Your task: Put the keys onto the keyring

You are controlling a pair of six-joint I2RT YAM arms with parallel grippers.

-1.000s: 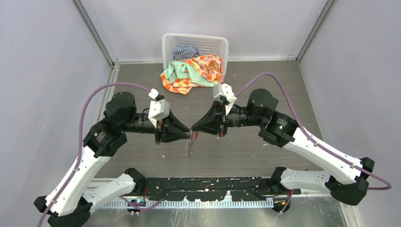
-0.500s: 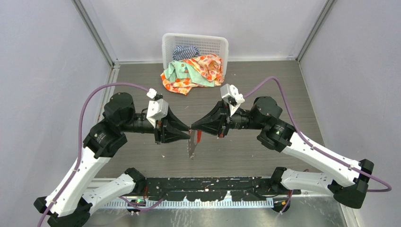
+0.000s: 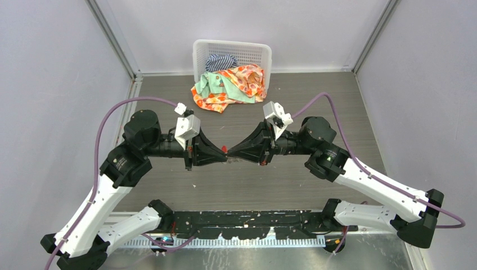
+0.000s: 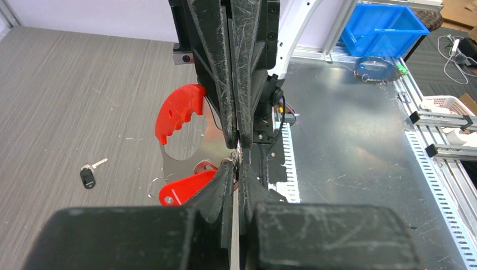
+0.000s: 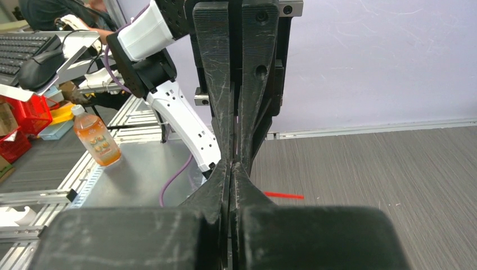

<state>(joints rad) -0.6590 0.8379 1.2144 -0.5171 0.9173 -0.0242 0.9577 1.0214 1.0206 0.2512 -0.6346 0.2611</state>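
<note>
My left gripper [image 3: 224, 158] and right gripper [image 3: 230, 157] meet tip to tip above the middle of the table. Both are shut on the keyring [image 4: 188, 154], pinching its thin metal edge from opposite sides. In the left wrist view the left gripper [image 4: 239, 169] grips from below and the right gripper [image 4: 236, 138] from above. A silver plate, a red serrated piece [image 4: 180, 109] and an elongated red tag [image 4: 183, 188] fan out to the left. One of the keys, black-headed [image 4: 88, 176], lies on the table. The right wrist view shows the right gripper [image 5: 231, 166] shut, with the red tag [image 5: 284, 196] edge-on.
A white basket [image 3: 197, 56] with coloured cloths [image 3: 230, 84] spilling out stands at the back of the table. Off the table are a blue bin [image 4: 388, 28] and an orange bottle [image 5: 95, 138]. The metal rail [image 3: 247, 219] with the arm bases runs along the near edge.
The left gripper has closed on the keyring. The bunch, which hung down below the fingertips, now hangs almost edge-on to the top camera, its red part showing just behind them. The right arm shifted slightly.
</note>
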